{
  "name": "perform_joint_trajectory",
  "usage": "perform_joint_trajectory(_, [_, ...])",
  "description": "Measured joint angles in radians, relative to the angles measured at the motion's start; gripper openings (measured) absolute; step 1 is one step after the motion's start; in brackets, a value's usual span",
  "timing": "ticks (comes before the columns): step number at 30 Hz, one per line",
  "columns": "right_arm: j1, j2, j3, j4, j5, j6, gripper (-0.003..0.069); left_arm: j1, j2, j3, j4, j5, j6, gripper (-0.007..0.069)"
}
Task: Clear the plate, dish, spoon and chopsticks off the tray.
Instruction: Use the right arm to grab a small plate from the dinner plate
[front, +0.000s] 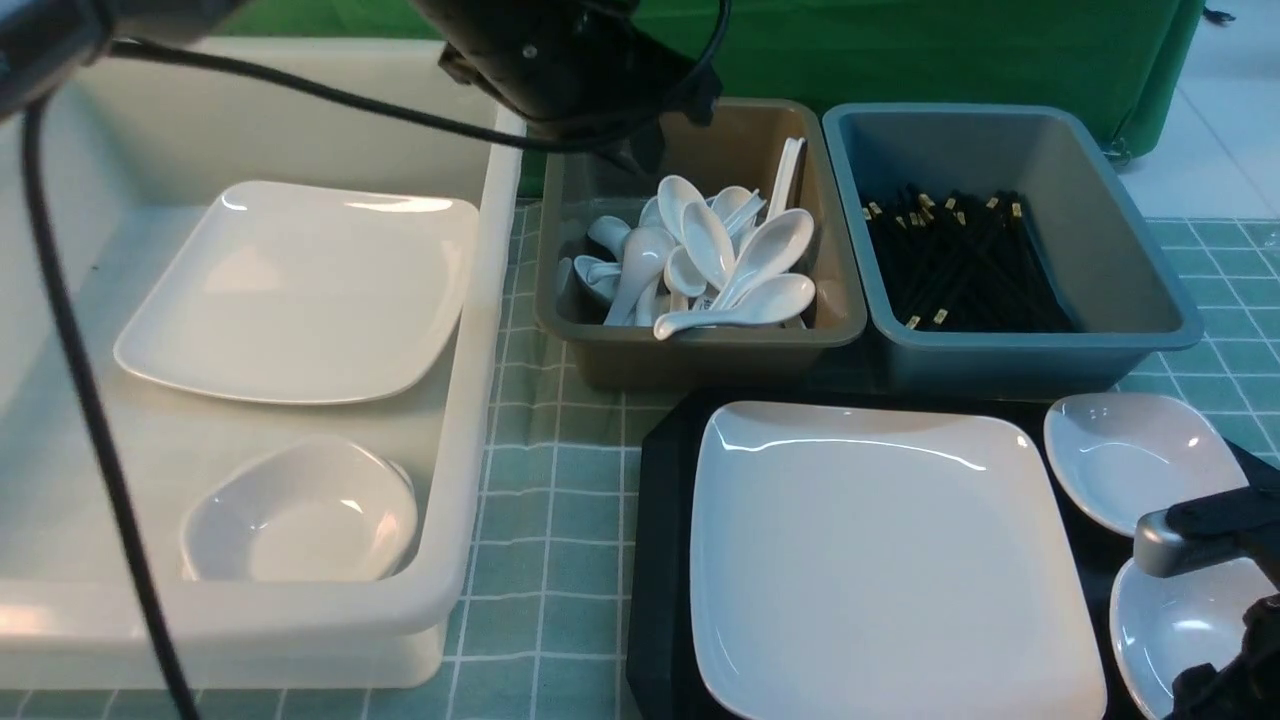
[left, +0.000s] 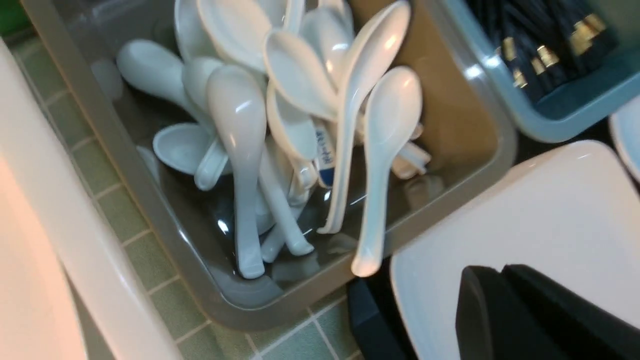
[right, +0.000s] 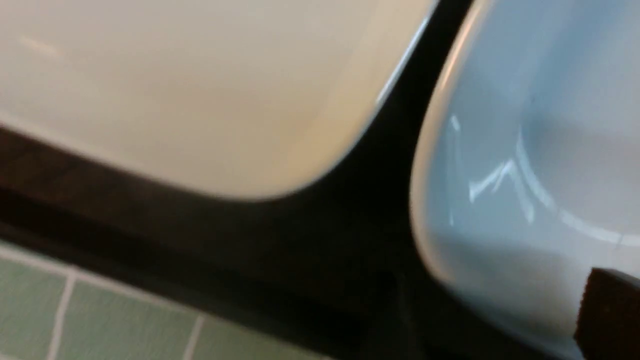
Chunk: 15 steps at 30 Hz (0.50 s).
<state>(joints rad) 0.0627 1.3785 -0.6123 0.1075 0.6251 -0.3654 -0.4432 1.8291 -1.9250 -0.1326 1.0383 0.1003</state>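
The large white square plate (front: 880, 560) lies on the black tray (front: 660, 560), and shows in the left wrist view (left: 540, 215) and the right wrist view (right: 200, 90). Two small white dishes stand on the tray's right side, one far (front: 1135, 455) and one near (front: 1175, 620). No spoon or chopsticks show on the tray. My left gripper (left: 500, 272) is shut and empty, high over the spoon tub (front: 700, 345). My right gripper (front: 1215, 535) hangs low over the near dish (right: 525, 150). One of its fingers (right: 610, 315) shows clearly and the other faintly, and it is open.
A brown tub (left: 150, 190) holds several white spoons (front: 720, 260). A blue-grey tub (front: 1000, 350) holds several black chopsticks (front: 950, 260). A white tub (front: 460, 420) on the left holds another square plate (front: 300, 290) and a small dish (front: 300, 515). The table has a green checked cloth (front: 550, 480).
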Motion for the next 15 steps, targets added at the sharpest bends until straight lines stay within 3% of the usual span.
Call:
perform_joint_trajectory(4, [0.000, 0.043, 0.000, -0.006, -0.044, -0.029, 0.0490, 0.000, -0.074, 0.045, -0.001, 0.000, 0.004, 0.0008])
perform_joint_trajectory(10, [0.003, 0.060, -0.001, -0.034, -0.098, -0.064, 0.0290, 0.000, -0.227, 0.206, -0.001, -0.032, 0.004, 0.0008])
perform_joint_trajectory(15, [0.003, 0.058, -0.002, -0.056, -0.120, -0.066, 0.0239, 0.000, -0.308, 0.296, -0.003, -0.046, 0.004, 0.0008])
